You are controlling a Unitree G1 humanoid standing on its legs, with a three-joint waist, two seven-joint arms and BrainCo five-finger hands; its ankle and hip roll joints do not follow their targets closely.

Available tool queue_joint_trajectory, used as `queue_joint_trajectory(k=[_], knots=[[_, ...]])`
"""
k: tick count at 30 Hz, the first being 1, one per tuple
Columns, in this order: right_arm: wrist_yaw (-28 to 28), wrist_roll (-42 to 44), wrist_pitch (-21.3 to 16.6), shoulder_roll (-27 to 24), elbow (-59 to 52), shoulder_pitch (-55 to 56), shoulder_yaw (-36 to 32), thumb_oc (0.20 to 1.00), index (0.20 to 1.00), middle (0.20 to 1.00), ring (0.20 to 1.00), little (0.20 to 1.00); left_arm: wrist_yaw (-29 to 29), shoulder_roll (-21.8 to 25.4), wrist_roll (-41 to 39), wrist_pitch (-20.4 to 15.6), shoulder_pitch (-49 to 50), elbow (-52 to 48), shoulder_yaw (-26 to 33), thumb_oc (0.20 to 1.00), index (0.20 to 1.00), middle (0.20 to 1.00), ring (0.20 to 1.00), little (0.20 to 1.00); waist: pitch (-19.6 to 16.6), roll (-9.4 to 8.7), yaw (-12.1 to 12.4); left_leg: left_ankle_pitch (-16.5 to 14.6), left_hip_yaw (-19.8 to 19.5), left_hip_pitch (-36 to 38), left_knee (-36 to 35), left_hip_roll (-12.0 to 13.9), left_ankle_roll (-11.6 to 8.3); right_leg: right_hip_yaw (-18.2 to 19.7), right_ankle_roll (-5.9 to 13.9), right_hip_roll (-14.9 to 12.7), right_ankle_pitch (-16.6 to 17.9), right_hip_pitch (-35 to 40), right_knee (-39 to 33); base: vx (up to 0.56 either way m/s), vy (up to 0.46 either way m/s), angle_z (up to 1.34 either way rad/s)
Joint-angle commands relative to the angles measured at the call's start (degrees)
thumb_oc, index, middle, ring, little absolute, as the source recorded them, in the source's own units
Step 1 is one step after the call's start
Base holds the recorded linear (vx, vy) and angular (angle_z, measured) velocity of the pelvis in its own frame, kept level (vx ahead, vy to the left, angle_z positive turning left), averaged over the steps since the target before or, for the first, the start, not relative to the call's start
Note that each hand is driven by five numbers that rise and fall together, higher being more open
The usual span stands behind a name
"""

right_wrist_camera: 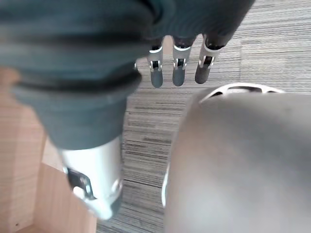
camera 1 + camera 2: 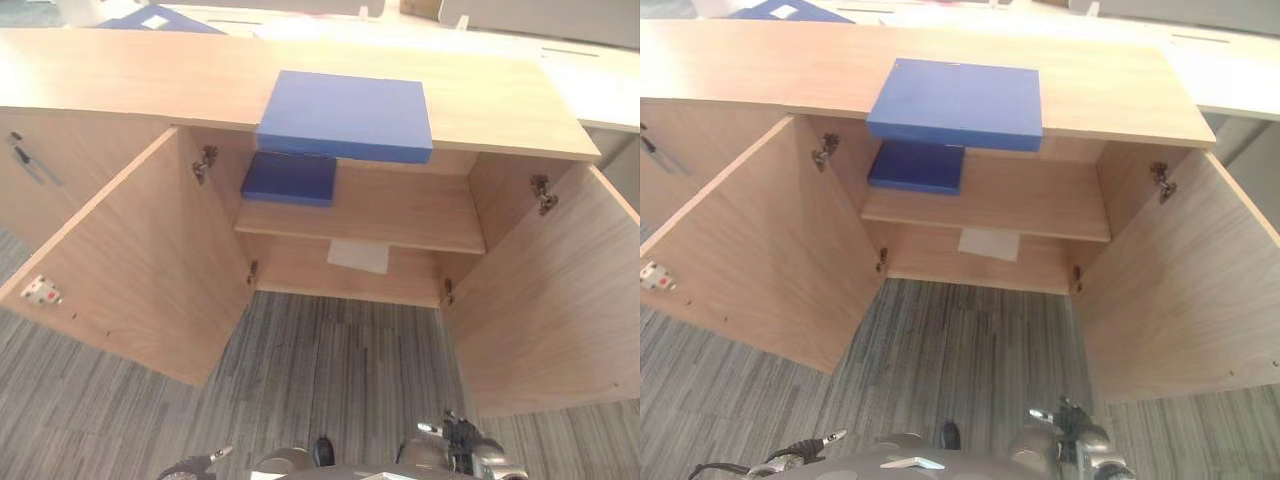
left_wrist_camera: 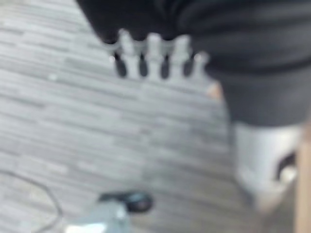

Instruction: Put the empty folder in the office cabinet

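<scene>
Blue folder (image 2: 345,115) flat on cabinet top (image 2: 120,75), front edge overhanging open compartment, prob. staged for easy pickup. Both doors swung wide; shelf (image 2: 400,210) access unobstructed. Second blue folder (image 2: 290,178) occupies shelf's left part; white sheet (image 2: 358,255) below. Left hand (image 3: 155,58) and right hand (image 1: 177,68) hang low over carpet, fingers straight, holding nothing; left wrist view blurred, reading tentative.

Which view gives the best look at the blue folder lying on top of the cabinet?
The left eye view: the blue folder shows whole, overhanging the cabinet top's front edge. The right eye view shows it equally whole; both wrist views face carpet.
</scene>
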Motion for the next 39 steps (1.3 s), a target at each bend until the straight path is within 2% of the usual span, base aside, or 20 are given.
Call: queue_joint_trajectory(k=[1,2,3,4,6,7,9,14,16,21,24,26,28,30,31,33,34,37,38,39], knots=[[-0.48,1.14,-2.86,-2.65,-1.26,-2.60,0.47,1.000,1.000,1.000,1.000,1.000,1.02,1.23,-0.20,-2.06,0.59,-2.02,1.67,1.000,1.000,1.000,1.000,1.000,3.05,0.75,0.15,6.00,0.42,-8.69,0.55,7.79,-6.98,0.70,0.83,5.92,8.70,14.87,-22.52,0.07,-0.247,-0.05],[-0.49,1.55,-2.71,-2.76,-1.97,-3.20,0.95,1.000,1.000,1.000,1.000,1.000,1.95,1.32,-1.32,-2.71,-0.25,-2.42,1.69,1.000,1.000,1.000,1.000,1.000,3.66,0.07,-0.37,6.18,1.09,-7.67,-0.35,8.44,-8.19,0.10,1.77,7.37,9.77,14.23,-29.65,0.04,-0.156,-0.26],[-0.44,1.41,-2.74,-2.76,-2.02,-3.17,0.92,1.000,1.000,1.000,1.000,1.000,2.20,1.26,-1.39,-2.88,-0.45,-2.56,1.84,1.000,1.000,1.000,1.000,1.000,3.72,-0.27,-0.71,6.11,1.41,-7.15,-0.74,8.47,-8.52,0.22,2.41,7.58,10.88,13.74,-31.83,0.10,-0.346,-0.62],[-0.15,2.13,-3.30,-2.09,-1.72,-2.94,0.83,1.000,1.000,1.000,1.000,1.000,2.72,0.02,0.13,-6.38,-0.29,-1.80,2.40,1.000,1.000,1.000,1.000,1.000,3.65,-1.78,-1.04,5.00,1.94,-6.06,-1.02,8.29,-9.09,0.39,3.99,7.48,14.83,11.80,-36.10,0.08,-0.227,-0.66],[-0.29,2.12,-3.24,-2.19,-1.81,-2.76,1.10,1.000,1.000,1.000,1.000,1.000,2.22,0.01,0.00,-7.29,-0.03,-1.73,1.86,1.000,1.000,1.000,1.000,1.000,3.46,-1.85,-1.45,3.56,1.49,-4.77,-1.30,8.35,-9.44,0.71,4.90,7.05,15.61,11.43,-37.25,0.14,-0.164,0.01],[-0.53,1.50,-3.11,-2.37,-2.30,-2.33,0.87,1.000,1.000,1.000,1.000,1.000,2.09,-0.07,-0.17,-8.04,0.40,-2.08,1.55,1.000,1.000,1.000,1.000,1.000,3.65,-2.12,-2.06,3.33,1.93,-4.06,-1.10,8.39,-9.12,1.10,4.83,6.32,17.42,10.55,-37.99,0.12,-0.105,0.31],[-0.95,1.46,-3.09,-2.43,-2.72,-1.79,0.62,1.000,1.000,1.000,1.000,1.000,1.87,0.15,-1.97,-9.07,1.15,-2.75,0.88,1.000,1.000,1.000,1.000,1.000,3.59,-1.96,-2.60,2.40,1.67,-3.02,-0.93,8.56,-9.06,1.82,4.98,5.64,18.05,9.95,-37.91,0.10,-0.124,0.45],[-1.90,-1.26,-3.03,-2.31,-3.45,-1.27,0.45,1.000,1.000,1.000,1.000,1.000,1.39,0.53,-2.53,-10.44,2.94,-4.58,0.41,1.000,1.000,1.000,1.000,1.000,2.89,-1.37,-3.07,1.47,1.50,-1.64,-0.42,9.09,-9.17,2.25,4.79,5.37,16.59,10.83,-37.81,0.15,-0.148,0.19],[-3.66,-4.11,-2.85,-3.47,-4.10,-1.03,0.64,1.000,1.000,1.000,1.000,1.000,-0.26,0.26,-2.84,-11.13,4.32,-6.86,-0.06,1.000,1.000,1.000,1.000,1.000,0.99,-0.66,-3.40,2.03,-0.41,-0.69,0.35,10.51,-10.38,2.53,2.77,7.17,12.58,14.50,-38.49,0.26,-0.257,0.03],[-4.29,-4.12,-3.52,-4.56,-4.90,-1.29,1.01,1.000,1.000,1.000,1.000,1.000,1.94,-0.11,-1.09,-12.30,4.14,-8.27,-0.66,1.000,1.000,1.000,1.000,1.000,0.41,-0.71,-3.43,2.90,-1.86,-0.32,-0.40,11.67,-11.35,2.68,1.53,8.69,11.22,16.28,-39.18,0.09,-0.159,0.01],[-3.71,-4.16,-3.55,-5.34,-6.59,-1.42,1.36,1.000,1.000,1.000,1.000,1.000,5.32,-0.31,0.12,-14.43,3.89,-10.04,-1.02,1.000,1.000,1.000,1.000,1.000,0.20,-0.91,-3.25,3.28,-2.59,-0.78,-0.01,12.19,-12.12,1.99,0.48,9.83,10.00,17.66,-39.61,0.03,-0.122,-0.02],[-4.36,-4.02,-2.76,-5.75,-8.58,-0.87,2.18,1.000,1.000,1.000,1.000,1.000,10.41,-0.40,2.91,-16.79,3.26,-12.32,-0.97,1.000,1.000,1.000,1.000,1.000,0.36,-1.29,-3.20,3.22,-2.16,-1.91,2.28,12.43,-12.76,1.04,-0.13,10.09,9.52,18.52,-39.73,-0.02,0.002,0.06],[-5.03,-3.36,-2.48,-5.88,-9.21,-0.58,2.51,1.000,1.000,1.000,1.000,1.000,13.00,-0.40,3.50,-16.91,2.73,-14.03,-0.96,1.000,1.000,1.000,1.000,1.000,0.42,-1.24,-3.18,3.99,-1.93,-2.17,2.14,13.09,-13.29,0.46,-0.16,9.98,9.56,18.89,-39.97,-0.03,0.070,0.11],[-5.26,-2.82,-2.29,-5.99,-9.58,-0.43,2.66,1.000,1.000,1.000,1.000,1.000,17.54,0.00,6.68,-18.11,2.17,-15.71,-1.08,1.000,1.000,1.000,1.000,1.000,0.53,-0.92,-3.11,5.44,-2.22,-2.03,0.50,14.11,-14.05,0.37,0.17,9.66,9.75,19.05,-40.04,-0.03,0.178,0.46],[-5.53,-2.15,-1.56,-5.76,-9.39,-0.74,3.04,1.000,1.000,1.000,1.000,1.000,23.75,0.79,12.04,-19.05,1.57,-16.93,-1.36,1.000,1.000,1.000,1.000,1.000,0.51,-0.79,-2.89,5.76,-2.23,-1.13,-1.40,14.04,-14.25,0.25,0.98,8.92,10.30,19.51,-40.58,-0.03,0.203,0.40],[-5.53,-2.15,-1.56,-5.75,-9.38,-0.75,3.05,1.000,1.000,1.000,1.000,1.000,23.79,0.78,12.07,-19.04,1.57,-16.95,-1.35,1.000,1.000,1.000,1.000,1.000,0.54,-0.80,-2.88,5.81,-2.21,-1.05,-1.49,14.02,-14.24,0.26,1.00,8.91,10.31,19.54,-40.60,-0.02,0.155,0.10],[-6.14,-2.13,-1.27,-5.06,-8.94,-0.69,3.57,1.000,1.000,1.000,1.000,1.000,30.69,2.49,16.40,-19.92,1.45,-19.03,-2.09,1.000,1.000,1.000,1.000,1.000,0.45,-0.58,-2.68,5.94,-1.65,0.11,-3.48,13.71,-14.23,-0.38,2.51,7.36,11.72,19.46,-41.05,-0.02,0.185,0.09],[-6.50,-1.93,-1.16,-4.90,-8.85,-0.62,3.68,1.000,1.000,1.000,1.000,1.000,32.76,3.03,17.69,-20.08,1.57,-19.77,-2.32,1.000,1.000,1.000,1.000,1.000,0.44,-0.56,-2.60,5.86,-1.55,0.28,-3.72,13.57,-14.12,-0.46,2.82,7.03,12.04,19.49,-41.20,-0.01,0.094,0.05],[-7.20,-1.68,-1.13,-4.47,-8.36,-0.47,3.70,1.000,1.000,1.000,1.000,1.000,37.37,4.11,20.55,-19.91,1.84,-21.57,-2.02,1.000,1.000,1.000,1.000,1.000,0.44,-0.54,-2.44,5.39,-1.51,0.48,-3.78,13.24,-13.85,-0.67,3.63,6.24,12.80,19.25,-41.21,-0.01,0.063,0.01],[-7.20,-1.68,-1.13,-4.47,-8.36,-0.47,3.70,1.000,1.000,1.000,1.000,1.000,37.37,4.11,20.55,-19.91,1.84,-21.57,-2.02,1.000,1.000,1.000,1.000,1.000,0.44,-0.54,-2.44,5.39,-1.51,0.48,-3.78,13.24,-13.85,-0.67,3.63,6.24,12.80,19.25,-41.21,-0.01,0.063,0.01]])
